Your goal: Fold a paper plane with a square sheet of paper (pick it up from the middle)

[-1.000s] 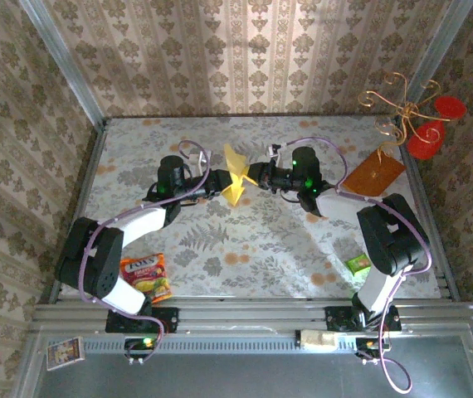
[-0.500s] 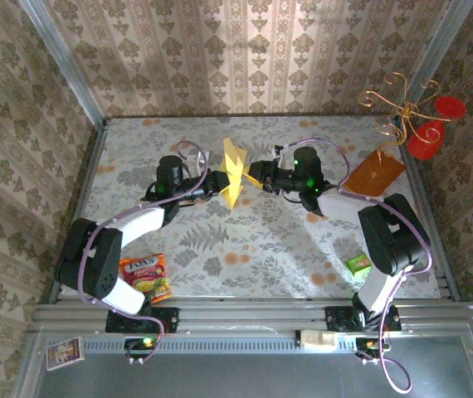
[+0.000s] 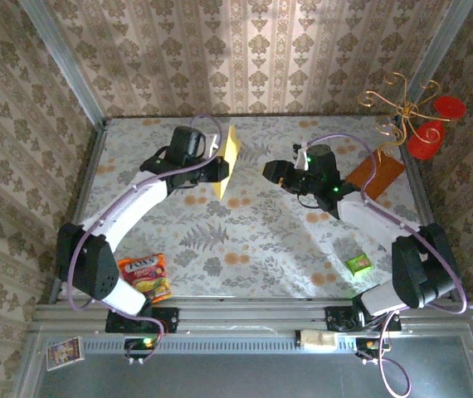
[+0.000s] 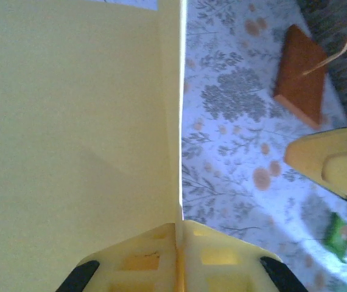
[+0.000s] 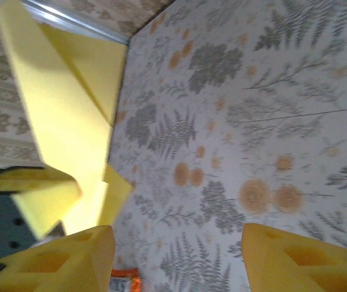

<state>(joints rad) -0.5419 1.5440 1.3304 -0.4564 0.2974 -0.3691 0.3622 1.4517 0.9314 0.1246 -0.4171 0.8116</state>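
Observation:
The yellow paper point(image 3: 229, 162), folded into a narrow pointed paper plane shape, hangs upright above the far middle of the table. My left gripper point(image 3: 218, 170) is shut on its lower edge. In the left wrist view the paper point(image 4: 76, 121) rises from between the closed left gripper point(image 4: 179, 228). My right gripper point(image 3: 270, 172) stands apart to the right of the paper, open and holding nothing. In the right wrist view the right gripper point(image 5: 176, 249) has floral tabletop between its fingers, and the folded paper point(image 5: 70, 109) with its flaps shows at the left.
An orange-brown board point(image 3: 375, 174) lies at the back right beside a gold wire ornament with red discs point(image 3: 423, 124). A small green packet point(image 3: 358, 264) lies near the right arm's base. A snack packet point(image 3: 145, 276) lies at the front left. Patterned walls close the table.
The right gripper opened, let go of the paper and drew back to the right. The left gripper carried the paper up and toward the far left.

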